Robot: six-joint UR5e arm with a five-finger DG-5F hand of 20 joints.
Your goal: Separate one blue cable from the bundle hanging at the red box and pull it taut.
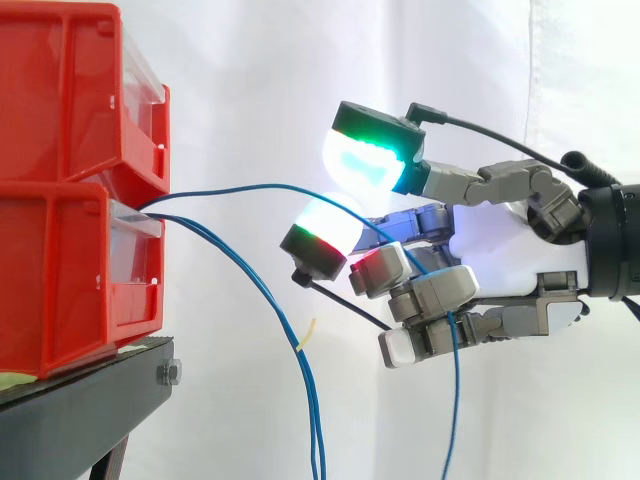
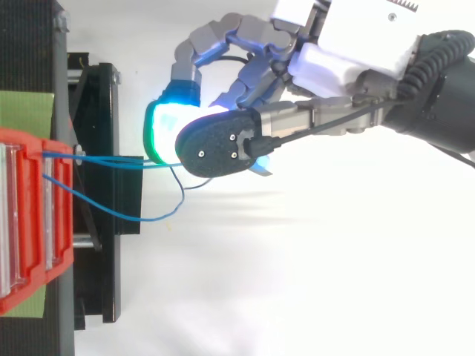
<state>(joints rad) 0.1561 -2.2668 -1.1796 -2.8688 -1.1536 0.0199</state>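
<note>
Curling its fingers [image 1: 440,288] round one blue cable [image 1: 262,186], already apart from the bundle [image 1: 315,440] hanging beside the red box [image 1: 70,280], the robot hand [image 1: 500,250] holds it bowed, not yet taut.

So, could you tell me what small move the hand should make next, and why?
Probably draw the hand away from the bin, rightward in the side view. Its fingers are curled round one cable, apart from the two hanging ones, but it arcs slack between bin and hand.
</note>
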